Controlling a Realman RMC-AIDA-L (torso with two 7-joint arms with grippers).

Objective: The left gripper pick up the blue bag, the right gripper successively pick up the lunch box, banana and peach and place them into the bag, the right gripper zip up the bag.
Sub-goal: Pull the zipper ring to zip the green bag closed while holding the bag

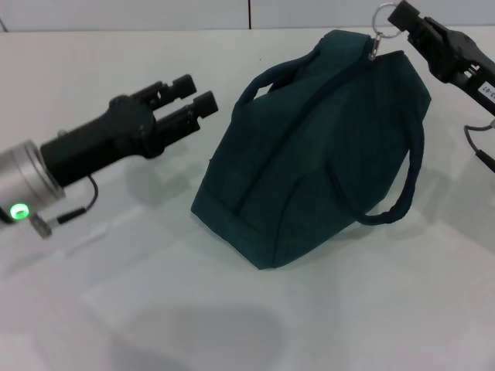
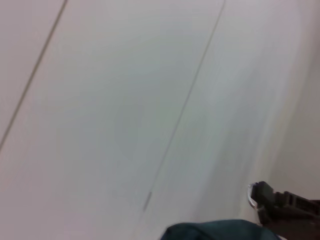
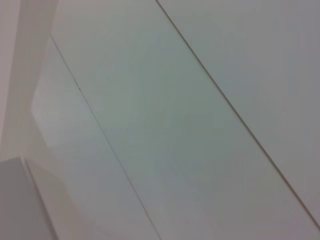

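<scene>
Blue bag (image 1: 325, 147) zipped; right gripper (image 1: 396, 22) pinches its zipper ring (image 1: 378, 19), left gripper (image 1: 197, 97) spread, apart

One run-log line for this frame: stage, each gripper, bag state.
stage: zipping | right gripper: shut on zipper ring at bag's far end | left gripper: open, beside blue bag, not touching | bag: on table, looks closed

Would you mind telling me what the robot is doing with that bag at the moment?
The right gripper is at the zipper ring at the top far end of the blue bag, which sits on the white table and looks zipped shut. The left gripper hovers beside the bag, fingers apart, holding nothing. No food or lunch box is visible.
</scene>
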